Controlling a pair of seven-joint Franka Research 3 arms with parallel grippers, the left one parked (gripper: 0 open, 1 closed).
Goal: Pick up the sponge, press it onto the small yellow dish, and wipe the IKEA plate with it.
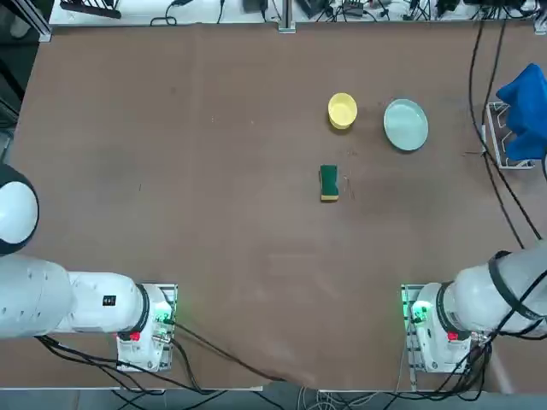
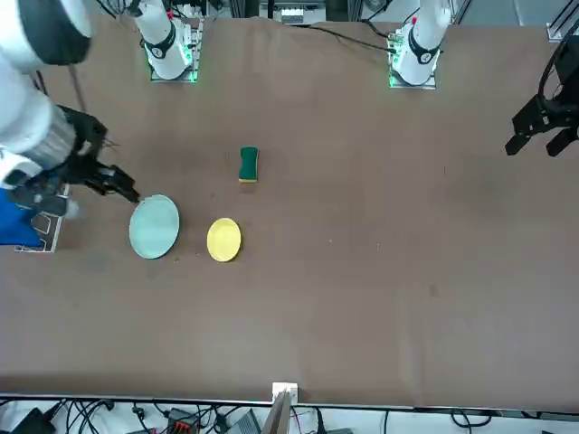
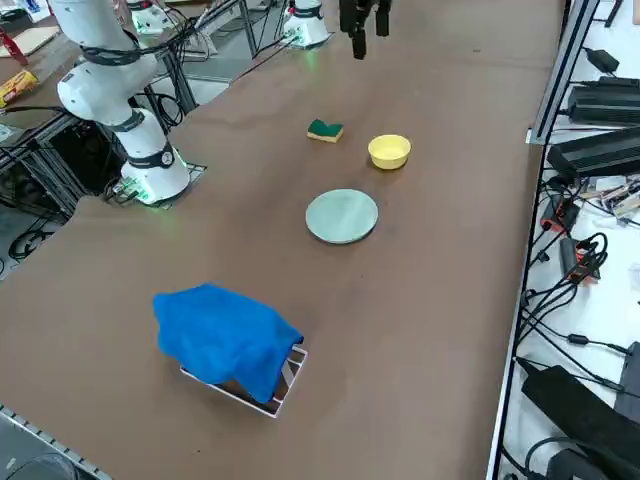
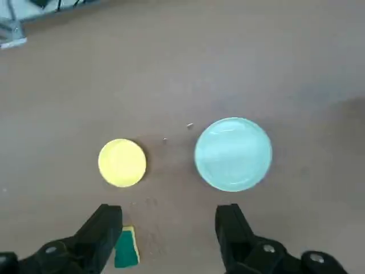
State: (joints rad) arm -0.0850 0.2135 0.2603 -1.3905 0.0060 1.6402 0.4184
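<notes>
Hovering wide open, right hand (image 4: pixel 170 210) above table (image 4: pixel 319 74); sponge (image 4: pixel 127 249) lies below, apart.

In my wrist view one black finger of the right gripper (image 4: pixel 168 210) hides part of the sponge (image 4: pixel 126 249) behind it, and the gripper's own rear is cut off by the frame edge. From the front, the working arm (image 2: pixel 41 117) covers part of the white rack (image 2: pixel 50 233) near the gripper; the blue cloth (image 2: pixel 18 221) hides more, and that picture's edge crops it. Between dish (image 4: pixel 122 162) and plate (image 4: pixel 233 154), ahead of the fingers, I see specks (image 4: pixel 190 125) too small to identify.
</notes>
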